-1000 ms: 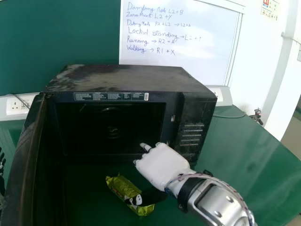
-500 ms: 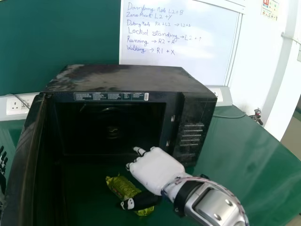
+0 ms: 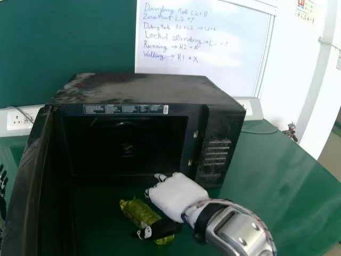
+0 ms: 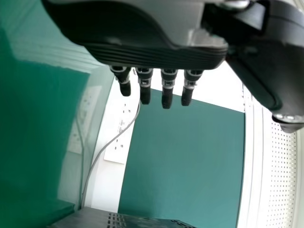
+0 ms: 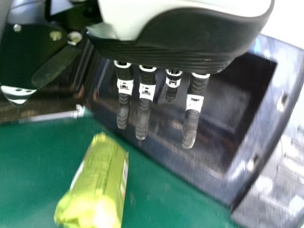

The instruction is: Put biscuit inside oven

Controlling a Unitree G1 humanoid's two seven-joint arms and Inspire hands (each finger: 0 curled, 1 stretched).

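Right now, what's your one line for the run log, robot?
packet: on table, outside oven | oven door: open | right hand: open, near packet, holding nothing | left hand: open, at head view's left edge

I record a whiteboard (image 3: 213, 74) bearing handwritten lines, right of a green panel (image 3: 64, 48). I note a socket plate (image 3: 17, 124) on the left, a cable (image 3: 24, 114) crossing it; a small notice (image 3: 306, 10) upper right; a small unidentified object (image 3: 290, 131) near the green table's (image 3: 287, 181) edge.
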